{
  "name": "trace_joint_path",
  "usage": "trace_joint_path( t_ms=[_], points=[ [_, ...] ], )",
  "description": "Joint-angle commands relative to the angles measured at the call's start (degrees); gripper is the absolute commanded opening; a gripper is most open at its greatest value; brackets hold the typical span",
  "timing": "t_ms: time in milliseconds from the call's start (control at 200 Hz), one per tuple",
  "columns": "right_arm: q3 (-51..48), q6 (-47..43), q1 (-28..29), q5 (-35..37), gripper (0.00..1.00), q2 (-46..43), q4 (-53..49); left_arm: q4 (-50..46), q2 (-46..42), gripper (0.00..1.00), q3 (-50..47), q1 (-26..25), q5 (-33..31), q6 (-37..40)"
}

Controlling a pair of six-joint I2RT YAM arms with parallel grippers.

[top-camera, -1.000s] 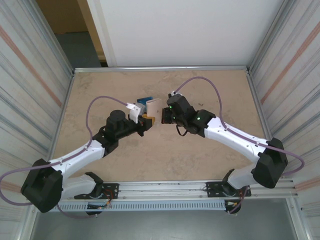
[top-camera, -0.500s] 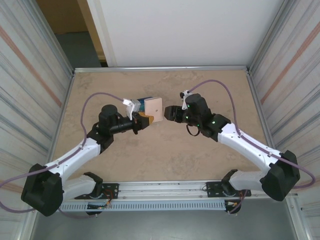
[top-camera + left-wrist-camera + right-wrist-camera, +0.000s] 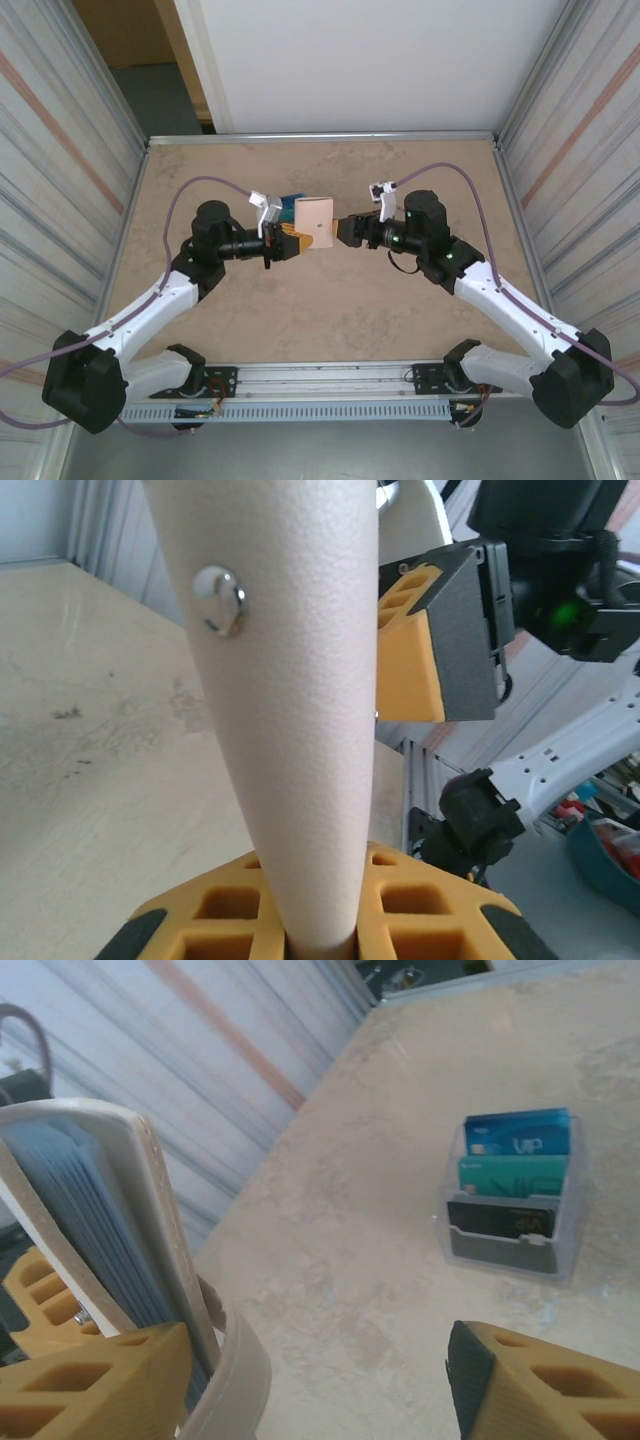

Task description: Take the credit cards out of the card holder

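The card holder (image 3: 314,215), a beige wallet with a metal snap (image 3: 220,600), stands on edge above the table centre. My left gripper (image 3: 291,243) (image 3: 320,932) is shut on its left edge. My right gripper (image 3: 346,231) (image 3: 320,1385) is open just right of the wallet. Its left finger (image 3: 90,1385) lies against the wallet's pale blue inner side (image 3: 90,1210) and its other finger (image 3: 545,1385) stands well apart. The credit cards (image 3: 515,1150), blue, teal and dark, sit in a clear stand (image 3: 510,1250) on the table behind the wallet (image 3: 291,203).
The beige table (image 3: 330,320) is bounded by a metal rail at the back and corrugated walls (image 3: 70,150) at both sides. The arms' cables arch above the table on each side.
My right gripper went from shut at the wallet's edge to open and drew back to the right. My left arm lifted the held wallet slightly.
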Motion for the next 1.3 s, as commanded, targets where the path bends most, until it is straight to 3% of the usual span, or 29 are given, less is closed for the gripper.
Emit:
trace_joint_path(
  t_ms=[0, 236, 491, 687, 777, 792, 837, 887, 962, 1017, 1077, 1293],
  points=[
    [-1.3, -1.6, 0.4, -8.5, 0.62, -1.3, 6.6, 4.2, 0.3, 0.0, 2.1, -0.3, 6.3, -2.1],
    [-2.5, -1.9, 0.2, -14.4, 0.36, -1.5, 10.3, 9.3, 1.2, 0.0, 1.9, -0.3, 11.3, -4.8],
    [-3.3, -1.5, 0.2, -20.6, 0.21, -1.2, 14.8, 11.4, 1.0, 0.0, 1.9, -0.5, 12.4, -4.8],
    [-2.2, -1.5, 0.6, -22.2, 0.0, -0.9, 14.4, 10.1, 0.6, 0.0, 1.9, -0.8, 8.9, -4.2],
    [-1.9, -1.9, 0.7, -20.1, 0.0, -1.5, 13.0, 8.7, 0.3, 0.0, 1.6, -0.8, 5.7, -3.5],
    [-1.8, -2.1, 0.7, -19.5, 0.0, -1.6, 12.3, 8.7, 0.2, 0.03, 1.5, -0.8, 5.1, -3.4],
    [-1.7, -2.3, 0.7, -18.0, 0.0, -2.0, 11.1, 8.9, -0.1, 0.33, 0.8, -0.8, 3.1, -3.2],
    [-1.4, -2.6, 0.8, -16.4, 0.0, -2.4, 9.9, 9.0, -0.6, 0.48, 0.2, -0.8, 1.5, -2.9],
    [-1.1, -3.0, 0.8, -13.9, 0.0, -3.1, 7.9, 6.1, -1.1, 0.77, 0.6, -0.8, -0.5, -2.1],
    [-0.6, -3.4, 0.9, -11.9, 0.0, -3.5, 5.8, 3.2, -1.5, 0.88, 1.1, -0.8, -2.3, -1.0],
    [-0.3, -3.5, 1.0, -9.7, 0.0, -3.9, 4.3, 0.8, -2.0, 0.93, 1.5, -0.8, -4.4, -0.3],
    [-0.4, -2.9, 1.3, -3.7, 0.0, -4.7, 1.6, 0.3, -3.6, 0.95, 0.1, -0.8, -8.2, -0.7]
  ],
)
